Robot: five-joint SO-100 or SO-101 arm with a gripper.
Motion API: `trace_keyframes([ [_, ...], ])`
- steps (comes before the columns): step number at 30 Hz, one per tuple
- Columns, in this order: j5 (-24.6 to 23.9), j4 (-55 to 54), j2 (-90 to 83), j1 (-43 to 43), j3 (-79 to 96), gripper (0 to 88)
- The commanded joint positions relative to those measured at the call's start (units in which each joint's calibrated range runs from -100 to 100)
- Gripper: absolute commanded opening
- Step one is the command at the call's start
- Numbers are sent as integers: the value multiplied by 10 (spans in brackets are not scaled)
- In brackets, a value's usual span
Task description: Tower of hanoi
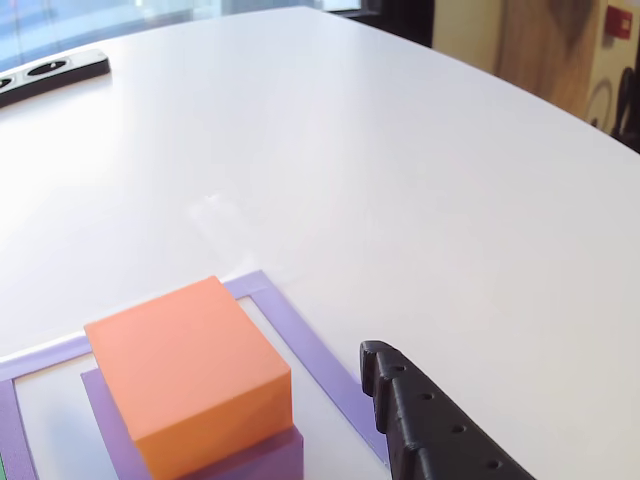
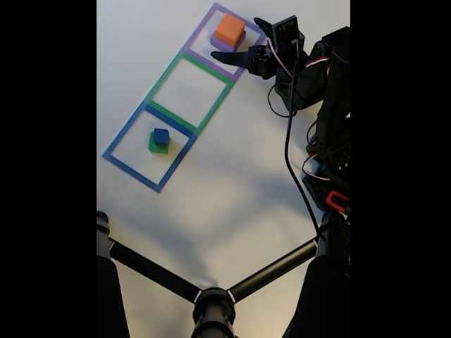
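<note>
An orange block sits on a wider purple block inside a purple taped square. The fixed view shows this stack at the top, and a small blue cube on a green cube inside a blue taped square. My gripper is open beside the orange-and-purple stack, with one finger lying along the stack's lower side and the other at its right. It holds nothing. One black finger enters the other view at the bottom right.
A green taped square lies between the purple and blue ones with nothing in it. A black tripod stands at the bottom of the fixed view. A black object lies at the table's far left edge.
</note>
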Motion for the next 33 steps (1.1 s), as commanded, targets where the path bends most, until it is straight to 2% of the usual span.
trace_keyframes([
  [1, 0, -15, 3, -16, -29, 507],
  [33, 0, 2, 50, -25, -73, 511],
])
